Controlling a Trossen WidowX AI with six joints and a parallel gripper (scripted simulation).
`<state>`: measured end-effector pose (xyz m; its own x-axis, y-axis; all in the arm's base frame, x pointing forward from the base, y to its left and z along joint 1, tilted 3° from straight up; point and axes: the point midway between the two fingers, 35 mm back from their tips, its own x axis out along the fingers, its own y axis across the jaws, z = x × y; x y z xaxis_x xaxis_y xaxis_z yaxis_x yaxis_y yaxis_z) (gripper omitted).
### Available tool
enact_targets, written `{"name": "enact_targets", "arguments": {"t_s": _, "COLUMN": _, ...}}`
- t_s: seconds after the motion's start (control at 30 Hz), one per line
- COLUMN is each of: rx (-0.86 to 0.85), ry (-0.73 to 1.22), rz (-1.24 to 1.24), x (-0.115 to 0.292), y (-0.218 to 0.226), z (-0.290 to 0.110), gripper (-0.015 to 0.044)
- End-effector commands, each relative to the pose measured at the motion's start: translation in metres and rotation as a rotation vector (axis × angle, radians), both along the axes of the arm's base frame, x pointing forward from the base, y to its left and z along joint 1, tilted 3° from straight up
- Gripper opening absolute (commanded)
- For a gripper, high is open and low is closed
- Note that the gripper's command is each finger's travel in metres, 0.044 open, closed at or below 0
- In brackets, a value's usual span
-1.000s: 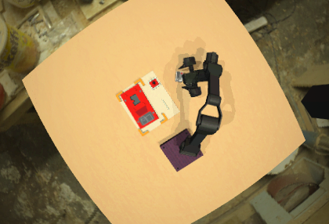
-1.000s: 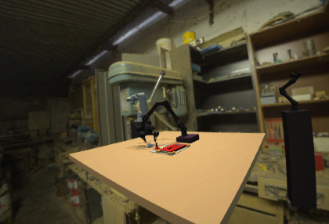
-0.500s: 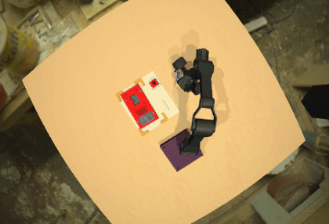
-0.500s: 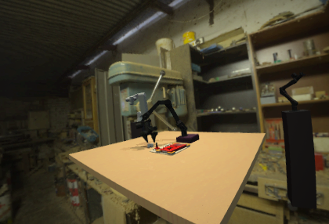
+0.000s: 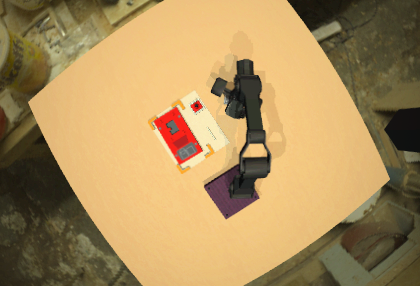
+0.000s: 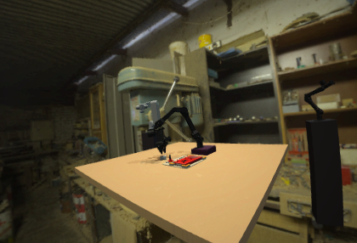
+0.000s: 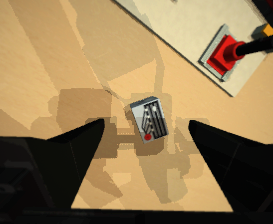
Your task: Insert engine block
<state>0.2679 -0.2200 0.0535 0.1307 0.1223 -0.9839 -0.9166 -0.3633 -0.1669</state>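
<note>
The engine block (image 7: 148, 121) is a small grey block with ribbed lines and a red dot. It lies flat on the table, just off the corner of the white board (image 5: 212, 130) (image 7: 187, 30). My gripper (image 7: 146, 123) (image 5: 223, 93) (image 6: 162, 146) is open, hangs straight above the block, and its two fingers stand on either side of it without touching. In the top view the gripper hides the block. The red car body (image 5: 174, 135) (image 6: 188, 160) lies on the board's left half, with dark openings in its top.
A red square base with an upright black peg (image 7: 228, 54) (image 5: 197, 105) stands on the board's near corner, close to the block. Orange corner brackets (image 5: 210, 150) hold the car body. The arm's purple base (image 5: 222, 197) (image 6: 203, 149) is beside the board. A black pillar (image 6: 325, 170) stands off the table.
</note>
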Motion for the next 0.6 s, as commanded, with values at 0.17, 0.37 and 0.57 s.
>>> {"name": "enact_targets", "arguments": {"t_s": 0.17, "rx": -0.147, "ry": 0.046, "rz": 0.222, "x": 0.004, "y": -0.001, "z": 0.011, "gripper": 0.0440}}
{"name": "enact_targets", "arguments": {"t_s": 0.37, "rx": -0.203, "ry": 0.070, "rz": 0.313, "x": 0.005, "y": -0.001, "z": 0.016, "gripper": 0.0440}}
{"name": "enact_targets", "arguments": {"t_s": 0.57, "rx": -0.203, "ry": 0.070, "rz": 0.313, "x": 0.013, "y": 0.006, "z": 0.015, "gripper": 0.0440}}
